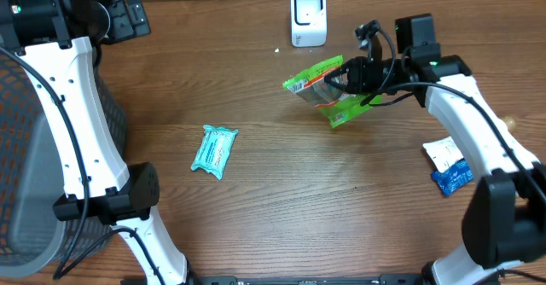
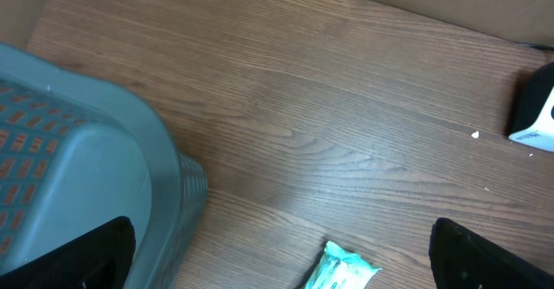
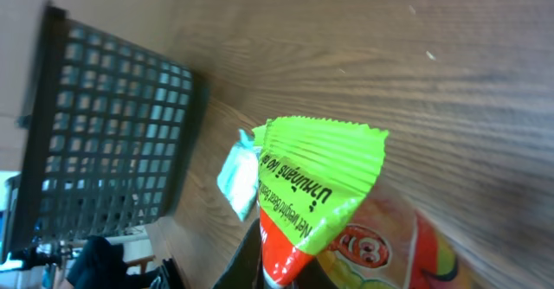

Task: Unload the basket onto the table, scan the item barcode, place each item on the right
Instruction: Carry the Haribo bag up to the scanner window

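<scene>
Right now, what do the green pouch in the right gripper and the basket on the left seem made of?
Green pouch: probably thin plastic film, glossy and printed; one edge shows a crimped, ribbed heat seal. Basket: likely moulded plastic, dull grey; smooth rounded rim and a regular grid of holes.

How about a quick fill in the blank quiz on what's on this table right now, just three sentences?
1. The right gripper is holding up a ____ snack bag.
2. The left gripper holds nothing, and its jaws stand ____.
3. The mesh basket sits beside the ____ arm.

Missing words: green; open; left
</scene>
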